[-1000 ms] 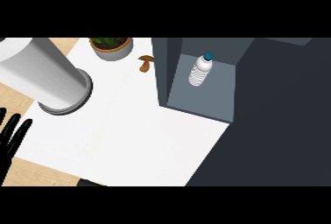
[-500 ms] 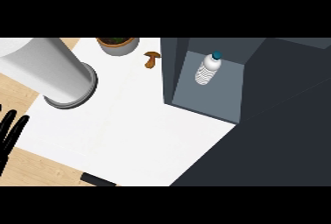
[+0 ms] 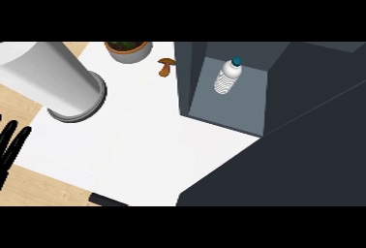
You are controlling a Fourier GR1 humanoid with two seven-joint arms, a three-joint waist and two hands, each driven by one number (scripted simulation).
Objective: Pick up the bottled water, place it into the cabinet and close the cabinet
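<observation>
A clear ribbed water bottle (image 3: 228,77) with a teal cap stands upright inside the dark grey cabinet (image 3: 243,106), on its lit inner floor near the back. The cabinet's opening faces me and no door covers it. My left hand (image 3: 11,144) shows at the view's left edge, fingers straight and pointing up, far from the bottle and holding nothing. My right hand does not show in the head view.
A tall white cylinder (image 3: 50,77) stands on a round base at the left of the white counter (image 3: 136,145). A potted plant (image 3: 129,50) and a small brown mushroom (image 3: 165,67) sit at the back, just left of the cabinet. The cabinet's dark open door fills the lower right.
The view has shifted, so everything sits further right and slightly higher in the picture. The left hand has slid toward the left edge. The bottle stays standing in the cabinet.
</observation>
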